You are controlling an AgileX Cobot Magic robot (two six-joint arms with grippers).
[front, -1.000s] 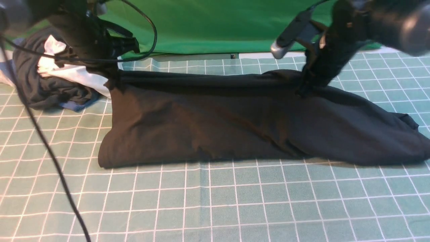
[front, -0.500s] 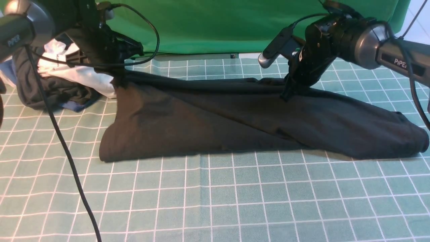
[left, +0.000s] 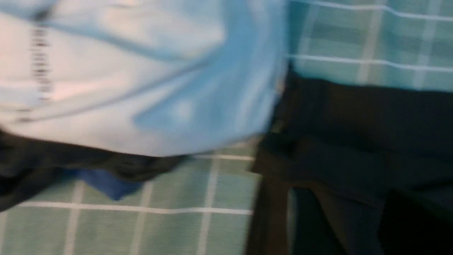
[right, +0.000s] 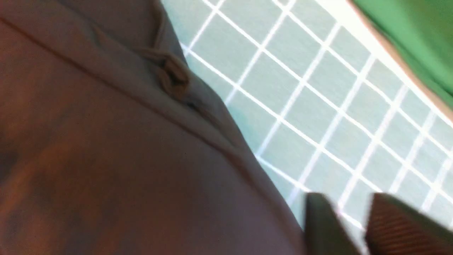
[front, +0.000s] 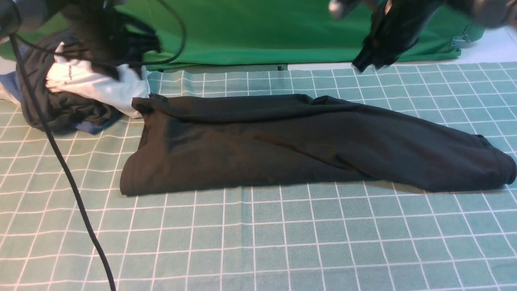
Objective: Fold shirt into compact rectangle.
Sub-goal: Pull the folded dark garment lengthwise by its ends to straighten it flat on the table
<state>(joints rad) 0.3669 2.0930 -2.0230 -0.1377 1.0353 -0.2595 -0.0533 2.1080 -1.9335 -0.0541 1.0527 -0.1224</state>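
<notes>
The black shirt is laid flat on the surface, which is covered by a green mat with white squares. The shirt is folded into one long strip. The strip is stretched from the left part of the surface all the way to the right side. Its far left corner is found right next to a white garment. That white garment is piled on some dark grey clothes, and a bit of blue cloth is seen under them. The left pincer is held up in the air over that pile. It is blurred, but it is released. The right pincer is held high over the far side of the surface, well apart from the shirt. In the right wrist view its two fingers are seen a little apart with only the mat between them, so it is released and nothing is grasped. A green cloth is hung at the back. A black cable is draped over the near left part of the surface.
</notes>
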